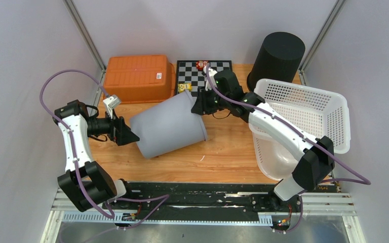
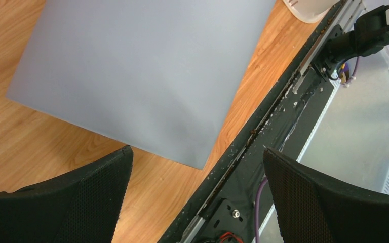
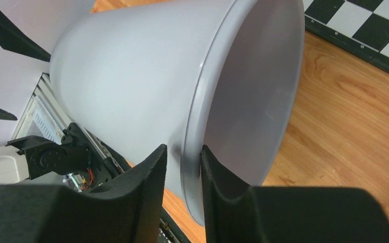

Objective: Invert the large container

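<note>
The large grey container (image 1: 169, 124) lies tilted on its side on the wooden table, base toward the left, open mouth toward the back right. My right gripper (image 1: 198, 105) is slightly open at its rim; in the right wrist view one finger is outside the wall and one inside the mouth (image 3: 184, 154), with the container (image 3: 131, 76) filling the view. My left gripper (image 1: 130, 135) is open and empty at the container's base. In the left wrist view its fingers are spread wide (image 2: 196, 157) and the grey container (image 2: 131, 66) sits just beyond their tips.
An orange bin (image 1: 139, 77) lies upside down at the back left, next to a chessboard (image 1: 202, 73) with small pieces. A black cylinder bin (image 1: 278, 55) stands at the back right. A white perforated basket (image 1: 304, 109) sits at the right. A black rail (image 1: 207, 195) runs along the near edge.
</note>
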Tool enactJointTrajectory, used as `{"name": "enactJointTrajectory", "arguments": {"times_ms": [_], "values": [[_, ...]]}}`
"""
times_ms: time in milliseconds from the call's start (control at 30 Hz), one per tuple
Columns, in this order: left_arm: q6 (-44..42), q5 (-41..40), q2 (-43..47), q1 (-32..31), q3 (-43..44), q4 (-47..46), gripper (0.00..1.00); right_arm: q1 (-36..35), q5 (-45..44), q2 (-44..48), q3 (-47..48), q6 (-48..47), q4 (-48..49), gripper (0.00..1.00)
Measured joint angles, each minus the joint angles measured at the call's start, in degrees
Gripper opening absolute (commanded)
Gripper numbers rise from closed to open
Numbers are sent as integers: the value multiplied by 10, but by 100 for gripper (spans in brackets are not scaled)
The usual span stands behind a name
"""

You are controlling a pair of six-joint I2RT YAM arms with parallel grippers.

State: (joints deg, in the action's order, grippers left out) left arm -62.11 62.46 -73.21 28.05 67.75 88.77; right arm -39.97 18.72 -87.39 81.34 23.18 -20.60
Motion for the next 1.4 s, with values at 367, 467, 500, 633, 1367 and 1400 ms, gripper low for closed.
{"name": "enactJointTrajectory", "arguments": {"times_ms": [367, 467, 500, 633, 1367, 1400], "values": [[17, 5, 6, 0, 0, -1, 100, 0, -14, -45, 50, -33, 14, 46], [17, 5, 6, 0, 0, -1, 100, 0, -25, -48, 63, -40, 13, 47], [16, 5, 6, 0, 0, -1, 100, 0, -28, -48, 66, -43, 13, 47], [16, 3, 6, -5, 0, -3, 100, 0, -45, -48, 83, -51, 11, 44], [86, -7, 21, -19, -28, -85, 100, 0, -63, -72, 95, -54, -6, 17], [82, -6, 20, -19, -28, -80, 100, 0, -62, -72, 95, -53, -6, 17]]}}
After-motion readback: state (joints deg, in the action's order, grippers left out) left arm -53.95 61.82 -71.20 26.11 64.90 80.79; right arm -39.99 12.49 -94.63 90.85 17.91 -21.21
